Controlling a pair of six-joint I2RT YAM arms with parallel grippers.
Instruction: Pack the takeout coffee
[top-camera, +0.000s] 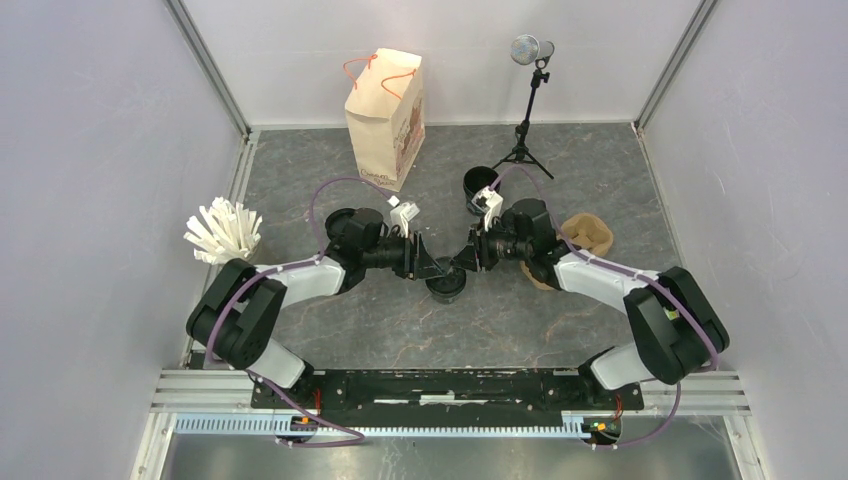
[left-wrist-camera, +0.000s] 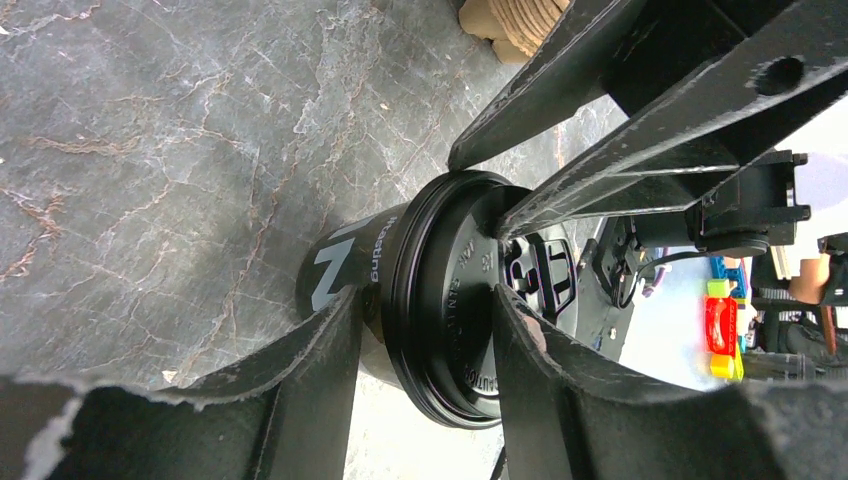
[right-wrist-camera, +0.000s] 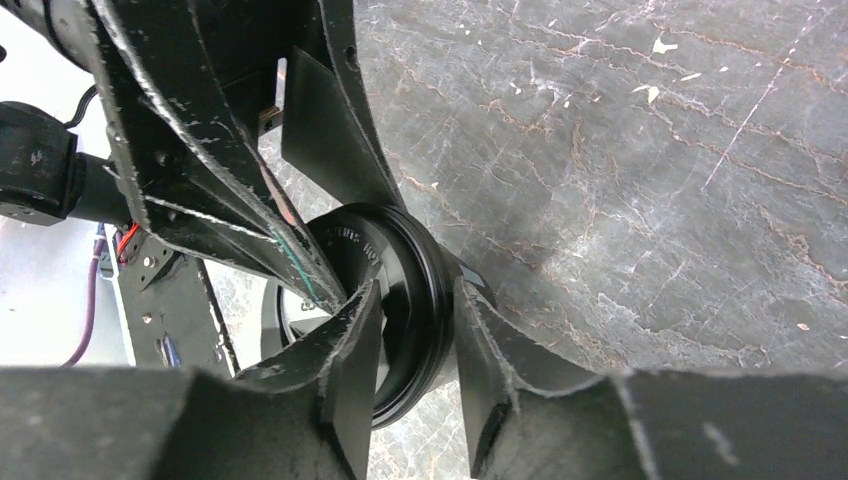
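Note:
One takeout coffee (top-camera: 446, 285), a black cup with a black lid, stands on the grey table between both arms. My left gripper (top-camera: 432, 268) reaches it from the left and my right gripper (top-camera: 462, 262) from the right. In the left wrist view the left gripper (left-wrist-camera: 425, 300) straddles the lid (left-wrist-camera: 450, 250), one finger against the cup wall and the other on the lid's top. The right gripper (right-wrist-camera: 415, 290) clamps the lid rim (right-wrist-camera: 425, 270) the same way. A second black cup (top-camera: 478, 186) stands behind the right arm; I cannot tell whether it has a lid.
The beige paper bag (top-camera: 385, 115) with orange handles stands upright at the back. The brown pulp carrier (top-camera: 588, 238) lies beneath the right arm. A white bundle of sticks (top-camera: 222, 230) sits at the left. A microphone tripod (top-camera: 522, 130) stands at the back right.

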